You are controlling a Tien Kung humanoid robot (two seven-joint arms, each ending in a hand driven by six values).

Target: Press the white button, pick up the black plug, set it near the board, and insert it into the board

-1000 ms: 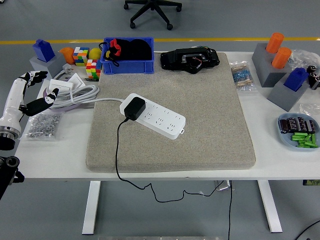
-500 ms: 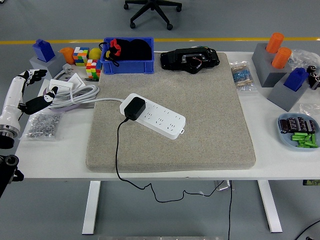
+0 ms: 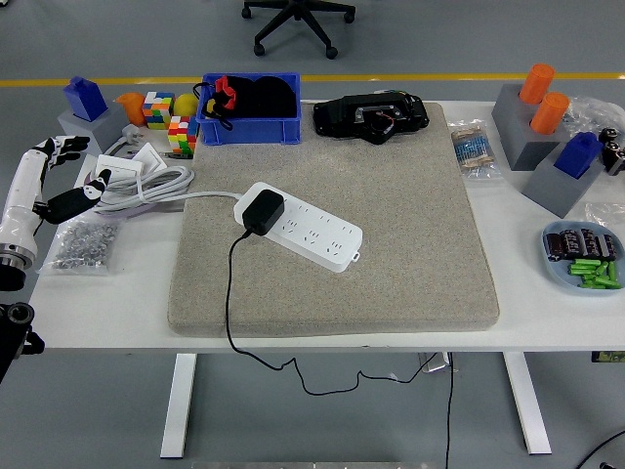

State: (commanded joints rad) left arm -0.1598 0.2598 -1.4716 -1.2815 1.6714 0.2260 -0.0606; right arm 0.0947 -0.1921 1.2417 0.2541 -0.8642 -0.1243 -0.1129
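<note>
Left hand (image 3: 61,181) stays at 9 o'clock, fingers released; black plug (image 3: 263,211) sits seated in board (image 3: 311,232), so a returning reach risks snagging its cord.

left hand (image 3: 54,176) still at left, near table edge

A bag of small metal parts (image 3: 86,244) was seen just below the hand, with a coiled white cable (image 3: 146,186) beyond it. A blue bin (image 3: 250,122) and colour cubes (image 3: 168,119) lay farther right.
</note>
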